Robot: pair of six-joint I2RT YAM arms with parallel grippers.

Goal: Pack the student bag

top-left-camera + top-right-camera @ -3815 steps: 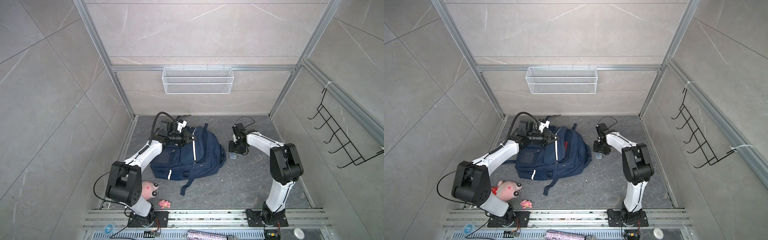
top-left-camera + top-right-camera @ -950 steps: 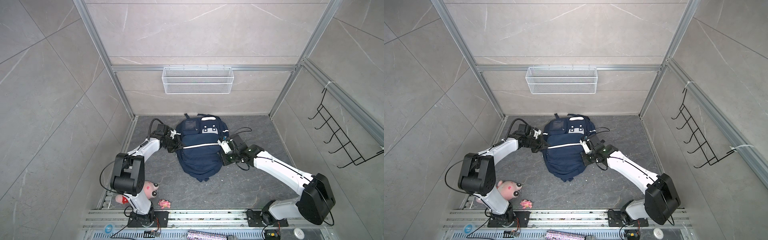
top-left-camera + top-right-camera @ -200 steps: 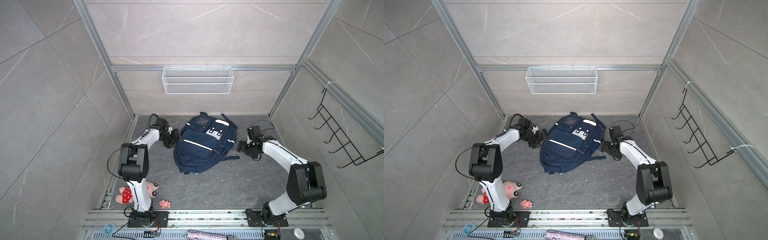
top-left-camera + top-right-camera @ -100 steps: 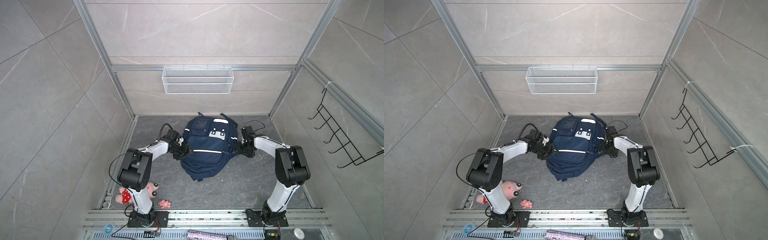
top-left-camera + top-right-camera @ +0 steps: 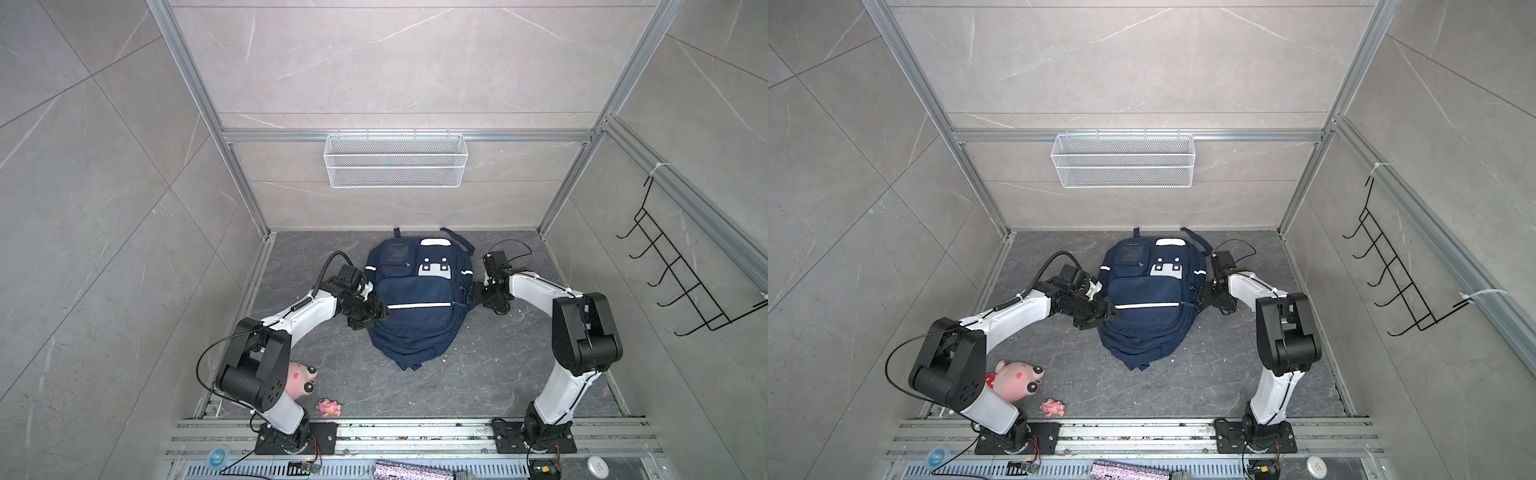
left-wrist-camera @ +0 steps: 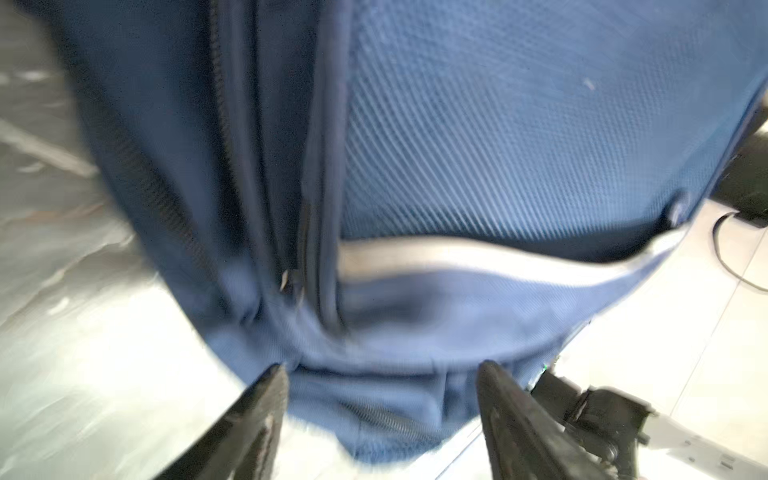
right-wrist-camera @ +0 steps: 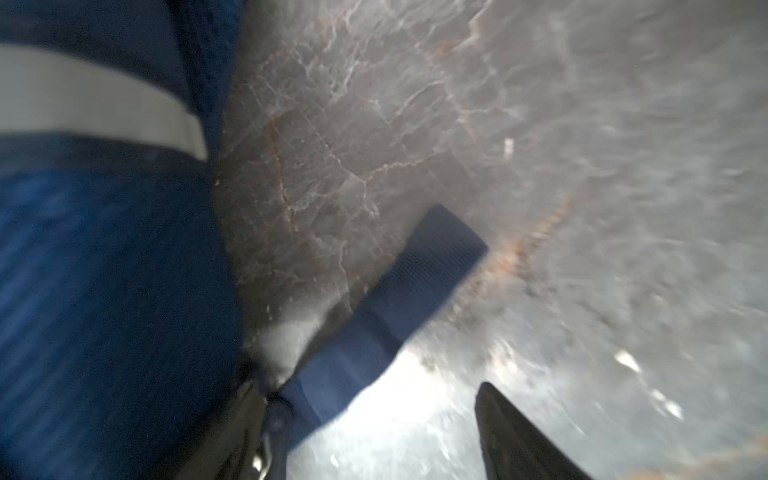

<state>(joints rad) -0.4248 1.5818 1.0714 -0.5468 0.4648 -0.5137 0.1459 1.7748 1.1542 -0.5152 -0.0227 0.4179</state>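
Note:
The student bag, navy with white stripes and a grey-white patch, lies front side up in the middle of the floor, its top toward the back wall. My left gripper is at its left side, level with the white stripe. In the left wrist view this gripper is open, and a bulge of the bag sits between its fingers. My right gripper is at the bag's right side. It is open, with a loose navy strap lying between its fingers.
A pink plush pig and a small pink toy lie on the floor by the left arm's base. A white wire basket hangs on the back wall. A black hook rack is on the right wall.
A second ago the bag lay turned to the right with the right gripper off its side. Now it lies straight and both grippers are against its sides.

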